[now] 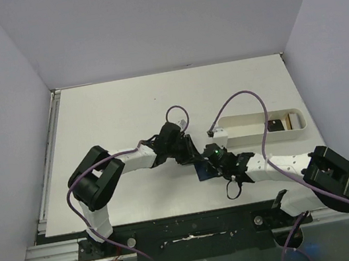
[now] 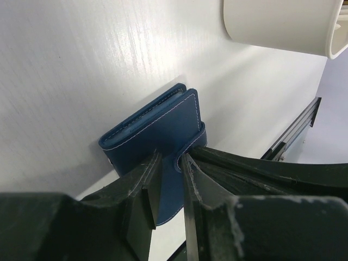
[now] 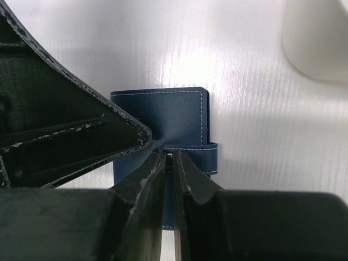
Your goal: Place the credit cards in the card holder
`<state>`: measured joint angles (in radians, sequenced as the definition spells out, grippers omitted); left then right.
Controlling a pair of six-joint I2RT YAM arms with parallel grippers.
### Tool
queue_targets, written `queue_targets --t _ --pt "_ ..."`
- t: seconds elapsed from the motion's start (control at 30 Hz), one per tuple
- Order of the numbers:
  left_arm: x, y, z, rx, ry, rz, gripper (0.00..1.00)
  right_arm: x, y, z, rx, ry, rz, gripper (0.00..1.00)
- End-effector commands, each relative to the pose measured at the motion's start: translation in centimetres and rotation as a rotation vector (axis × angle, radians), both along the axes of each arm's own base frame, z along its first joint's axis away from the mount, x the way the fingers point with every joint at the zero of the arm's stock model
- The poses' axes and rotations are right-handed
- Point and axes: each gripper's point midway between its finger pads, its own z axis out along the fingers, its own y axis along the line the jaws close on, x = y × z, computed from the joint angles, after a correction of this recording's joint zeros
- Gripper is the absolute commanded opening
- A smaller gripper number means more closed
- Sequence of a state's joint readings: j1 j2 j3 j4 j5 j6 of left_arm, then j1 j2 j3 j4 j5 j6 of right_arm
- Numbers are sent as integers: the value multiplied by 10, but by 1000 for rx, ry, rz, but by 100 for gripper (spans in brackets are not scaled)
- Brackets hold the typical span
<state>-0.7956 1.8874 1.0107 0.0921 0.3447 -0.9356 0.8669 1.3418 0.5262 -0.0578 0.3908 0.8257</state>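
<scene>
Card holder [image 1: 204, 170] lies closed on the table [image 1: 123, 105], front centre between the two arms, just off the rounded left end of the white tray [image 1: 248, 133]. Left gripper [image 2: 171, 157] is nearly closed, fingers nipping the holder's blue flap by the strap. Right gripper [image 3: 169, 155] comes in from the opposite side, jaws squeezed down to a slit on the end of the strap. Both grippers meet at the holder, almost touching each other. Two credit cards [image 1: 281, 124], one dark and one tan, sit in the tray's right end
</scene>
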Motion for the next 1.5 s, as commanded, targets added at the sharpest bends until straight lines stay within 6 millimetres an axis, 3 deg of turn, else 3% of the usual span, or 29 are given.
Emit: queue_targets --t 0.0,0.13,0.37,0.6,0.77,0.97,1.2,1.3,1.37,1.47 --pt "0 9 -15 62 14 28 22 -84 -17 -58 -114 339 122 0" --pt "6 11 -11 62 3 43 22 -91 -8 -60 -126 387 190 0" --pt "9 21 -20 83 7 49 22 -101 -8 -64 -261 454 253 0" --pt "8 33 -14 68 9 60 22 -81 -7 -53 -339 433 273 0" --pt "13 58 4 48 -15 103 23 -76 -3 -50 -312 443 284 0" --pt "7 91 2 80 -26 150 23 -88 -6 -63 -285 526 281 0" --pt "-6 78 -11 -19 18 99 23 -99 0 -79 -195 572 252 0" --pt "-12 73 -9 -63 28 68 23 -81 3 -63 -206 489 239 1" --pt "-14 73 -5 -75 28 66 23 -59 7 -40 -215 402 223 11" --pt "-18 73 -2 -89 32 67 23 -30 18 0 -158 272 188 18"
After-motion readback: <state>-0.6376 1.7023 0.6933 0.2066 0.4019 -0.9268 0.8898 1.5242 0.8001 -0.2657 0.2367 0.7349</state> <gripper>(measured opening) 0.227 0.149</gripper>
